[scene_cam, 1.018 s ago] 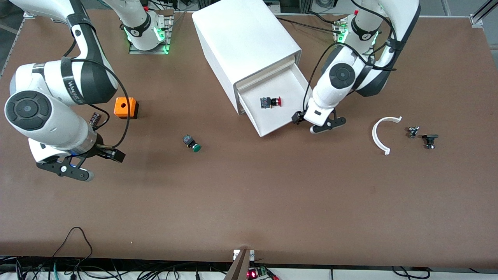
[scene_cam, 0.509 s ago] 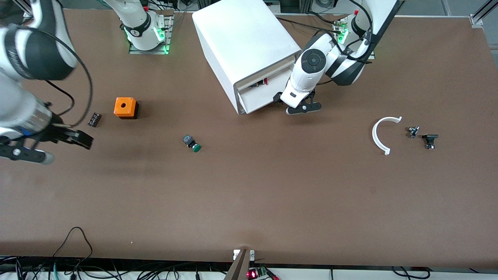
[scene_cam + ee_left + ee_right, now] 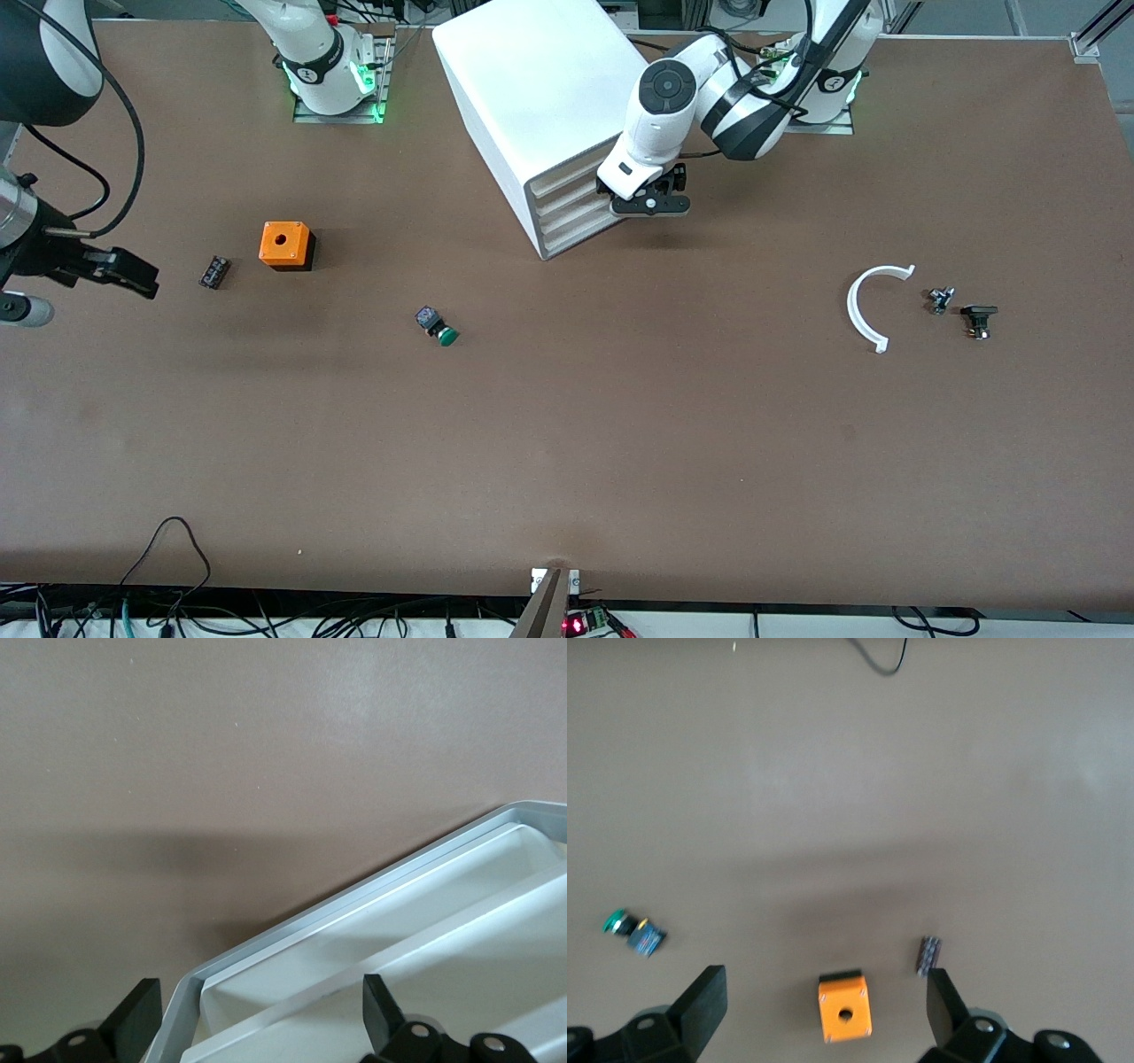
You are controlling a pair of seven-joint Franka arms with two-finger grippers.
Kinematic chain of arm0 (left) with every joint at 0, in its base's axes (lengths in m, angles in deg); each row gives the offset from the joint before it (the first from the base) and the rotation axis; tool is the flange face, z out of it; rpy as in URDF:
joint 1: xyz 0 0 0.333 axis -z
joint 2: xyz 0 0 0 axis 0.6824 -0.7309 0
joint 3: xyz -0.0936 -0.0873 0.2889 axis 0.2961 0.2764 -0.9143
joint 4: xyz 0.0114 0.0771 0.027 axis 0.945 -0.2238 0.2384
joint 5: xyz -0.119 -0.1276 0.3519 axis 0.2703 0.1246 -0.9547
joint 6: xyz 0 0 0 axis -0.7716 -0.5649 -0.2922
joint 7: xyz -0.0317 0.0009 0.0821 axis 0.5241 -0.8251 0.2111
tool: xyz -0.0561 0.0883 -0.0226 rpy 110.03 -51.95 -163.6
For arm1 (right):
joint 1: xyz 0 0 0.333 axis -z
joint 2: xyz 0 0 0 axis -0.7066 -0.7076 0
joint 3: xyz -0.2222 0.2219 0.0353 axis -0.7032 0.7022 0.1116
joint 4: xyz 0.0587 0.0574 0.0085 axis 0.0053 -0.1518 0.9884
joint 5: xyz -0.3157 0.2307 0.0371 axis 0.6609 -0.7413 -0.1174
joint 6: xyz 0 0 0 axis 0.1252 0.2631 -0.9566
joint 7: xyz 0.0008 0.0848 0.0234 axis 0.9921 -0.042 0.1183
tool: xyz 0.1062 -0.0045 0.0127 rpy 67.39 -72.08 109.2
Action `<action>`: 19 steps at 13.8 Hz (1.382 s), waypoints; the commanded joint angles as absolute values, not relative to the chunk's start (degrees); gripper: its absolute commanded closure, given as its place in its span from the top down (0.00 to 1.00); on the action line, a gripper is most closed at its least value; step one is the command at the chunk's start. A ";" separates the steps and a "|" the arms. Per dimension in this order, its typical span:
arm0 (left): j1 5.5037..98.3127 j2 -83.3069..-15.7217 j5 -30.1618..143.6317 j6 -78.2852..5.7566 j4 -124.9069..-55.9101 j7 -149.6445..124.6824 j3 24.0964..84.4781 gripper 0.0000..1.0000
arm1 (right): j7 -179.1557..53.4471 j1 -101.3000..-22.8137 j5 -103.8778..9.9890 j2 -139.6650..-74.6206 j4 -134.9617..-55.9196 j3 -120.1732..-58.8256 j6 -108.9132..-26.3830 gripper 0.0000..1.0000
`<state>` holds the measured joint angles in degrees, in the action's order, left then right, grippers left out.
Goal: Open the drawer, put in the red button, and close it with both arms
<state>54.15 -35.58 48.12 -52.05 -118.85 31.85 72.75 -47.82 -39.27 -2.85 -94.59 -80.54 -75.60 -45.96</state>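
Four drawer fronts sit flush in the cabinet [image 3: 549,97], upper centre of frame; the drawer [image 3: 571,197] looks light, stiff and slick, best pushed flat on its front strip. The left gripper [image 3: 651,202] touches it, jaws open. The right gripper [image 3: 75,285] waits open at frame left. The red button is hidden.

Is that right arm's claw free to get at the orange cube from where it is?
Probably yes. The right claw is open over bare table near the orange cube, with only a small black part between them.
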 commanded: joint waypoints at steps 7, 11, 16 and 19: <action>47.52 -29.88 46.78 -52.44 -114.99 30.65 61.48 1.00 | -55.00 -38.98 -6.14 -88.44 -87.81 -79.47 -43.16 1.00; 47.25 -24.43 46.86 -47.45 -112.18 6.44 50.49 1.00 | -55.53 -38.98 -6.06 -82.99 -95.36 -80.70 -46.06 1.00; 47.25 -22.49 46.86 -22.33 -94.88 -10.99 42.39 1.00 | -58.96 -38.98 -9.92 -81.39 -97.67 -83.43 -46.16 1.00; 47.25 -22.57 46.86 -14.22 -87.75 -18.22 37.82 1.00 | -59.05 -39.07 -9.83 -80.87 -98.28 -83.43 -46.33 1.00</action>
<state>46.69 -21.27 47.96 -18.90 -92.63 -13.95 40.37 -58.03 -39.12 -8.65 -82.85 -96.01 -83.26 -45.18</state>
